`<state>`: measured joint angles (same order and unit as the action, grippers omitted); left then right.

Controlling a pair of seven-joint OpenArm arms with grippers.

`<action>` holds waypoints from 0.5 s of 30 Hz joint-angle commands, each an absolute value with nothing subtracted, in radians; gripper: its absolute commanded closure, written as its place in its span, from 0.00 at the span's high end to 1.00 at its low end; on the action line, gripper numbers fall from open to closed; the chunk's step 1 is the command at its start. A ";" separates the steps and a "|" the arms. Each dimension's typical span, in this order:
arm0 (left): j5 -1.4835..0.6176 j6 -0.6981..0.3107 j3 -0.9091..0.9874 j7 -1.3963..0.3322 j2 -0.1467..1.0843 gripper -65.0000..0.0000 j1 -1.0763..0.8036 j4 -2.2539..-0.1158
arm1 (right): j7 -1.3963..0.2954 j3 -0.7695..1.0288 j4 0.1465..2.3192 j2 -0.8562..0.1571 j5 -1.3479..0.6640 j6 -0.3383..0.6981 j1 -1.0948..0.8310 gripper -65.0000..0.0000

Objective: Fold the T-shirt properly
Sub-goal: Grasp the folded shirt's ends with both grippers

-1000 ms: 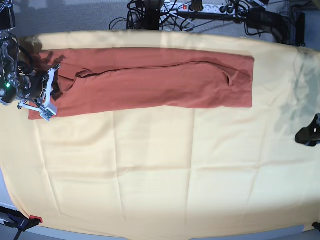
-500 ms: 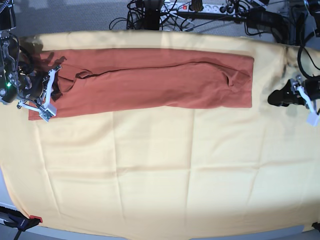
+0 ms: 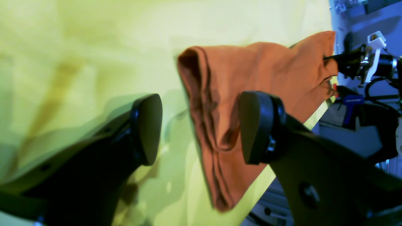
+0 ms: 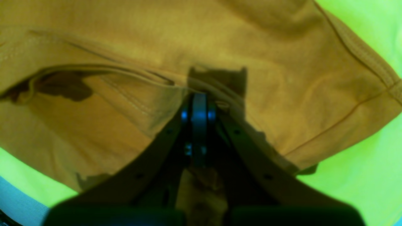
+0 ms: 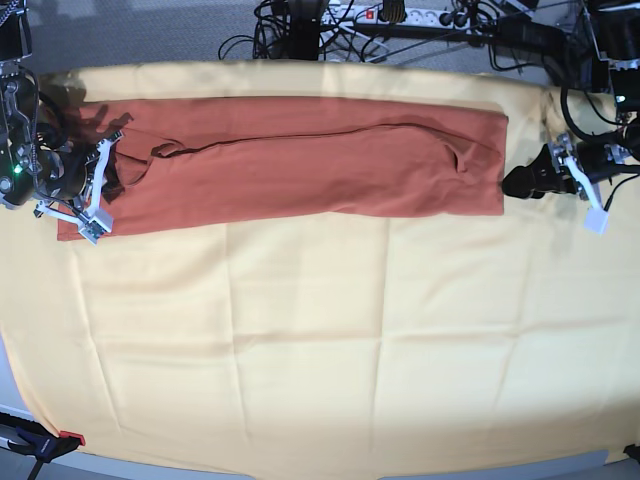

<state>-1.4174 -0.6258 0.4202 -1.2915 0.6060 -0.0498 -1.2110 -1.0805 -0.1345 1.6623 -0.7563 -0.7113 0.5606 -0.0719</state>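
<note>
1. My left fingers [image 3: 201, 127] are spread wide, with nothing between them. In the left wrist view, one dark pad [image 3: 147, 128] hangs over the pale yellow cloth [image 3: 94, 47], and the other pad [image 3: 256, 127] sits in front of the T-shirt's near end.
2. Between those two pads I see the T-shirt [image 3: 251, 78], rust-orange, its end folded into several stacked layers with creases running along the edge. I cannot tell from that view whether either pad touches the fabric.
3. My right fingers [image 4: 199, 108] are pressed together. In the right wrist view, their tips meet right at a ridge of the shirt, close by a seam, so they look clenched on the T-shirt there. A hemmed edge [image 4: 364, 53] runs off to that view's right, and bright yellow cloth shows beyond it.
4. From the base view, the T-shirt [image 5: 300, 160] lies as a long, narrow band across the far part of the bench, folded lengthwise and mostly flat. A soft ridge runs down its length.
5. My right fingers [image 5: 100, 190] sit at the band's end on that view's left, over the fabric. My left fingers [image 5: 522, 182] are just beside the opposite end, at the shirt's short edge.
6. The yellow cloth [image 5: 320, 340] covers the bench under everything, creased in a few lines.
7. Beyond the far edge, a tangle of black cables [image 5: 300, 30] and a power strip [image 5: 400, 15] lie on grey floor.
</note>
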 commanded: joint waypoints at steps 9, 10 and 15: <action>-1.420 -0.624 0.346 -1.348 0.610 0.63 -0.041 -1.222 | -1.084 -0.135 1.662 -0.764 -0.702 0.556 -0.072 0.00; -1.417 -0.624 0.346 -1.348 0.609 0.63 -0.041 -1.222 | -1.084 -0.135 1.662 -0.764 -0.702 0.556 -0.072 0.00; -1.402 -0.622 0.346 -1.348 0.630 0.63 -0.041 -1.222 | -1.084 -0.135 1.662 -0.764 -0.702 0.556 -0.072 0.00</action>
<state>-1.4559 -0.6289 0.3458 -1.3113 0.6056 -0.0414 -1.2167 -1.0805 -0.1345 1.6623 -0.7563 -0.7116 0.5606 -0.0719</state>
